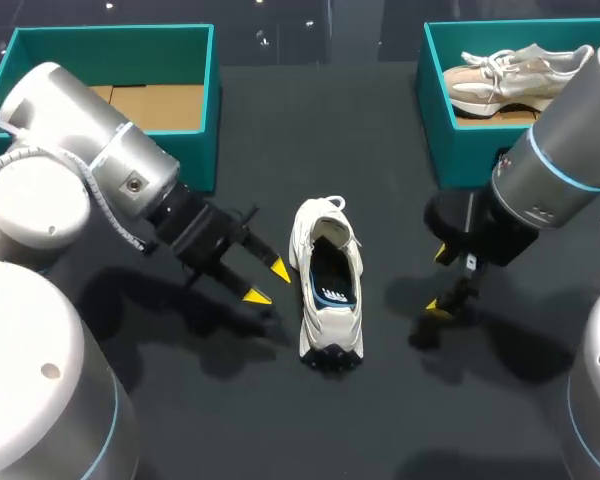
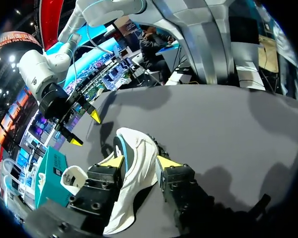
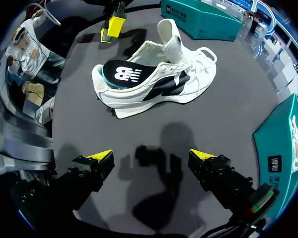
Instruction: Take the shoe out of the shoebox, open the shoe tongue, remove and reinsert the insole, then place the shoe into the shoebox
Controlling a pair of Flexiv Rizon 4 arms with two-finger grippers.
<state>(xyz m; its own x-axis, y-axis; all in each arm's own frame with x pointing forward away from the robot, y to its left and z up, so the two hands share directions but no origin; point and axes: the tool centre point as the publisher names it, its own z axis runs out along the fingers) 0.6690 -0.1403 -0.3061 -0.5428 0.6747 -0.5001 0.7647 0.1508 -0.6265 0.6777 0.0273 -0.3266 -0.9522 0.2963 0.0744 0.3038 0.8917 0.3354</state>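
Closest in are the two grippers, the right spread wide, the left only part open, both holding nothing. The left gripper [image 1: 268, 282] hangs well above the bench just beside the white shoe [image 1: 330, 290] without touching it. The right gripper [image 1: 440, 280] stands a little further off on the shoe's other side, its yellow tips one above the other.

The shoe stands upright on its sole on the black bench [image 1: 380, 420], between the two grippers and outside both boxes. Its tongue is pulled up and back, and the dark insole [image 3: 126, 74] lies flat inside with a white logo printed at the heel end. The heel seems to point towards the robot, though the head view is steep.

At the back left is a teal shoebox [image 1: 195, 110] with bare brown cardboard inside. The teal box at the back right [image 1: 435, 110] holds a beige shoe [image 1: 510, 75]. Both boxes carry small white-printed labels on their ends (too small to make out).
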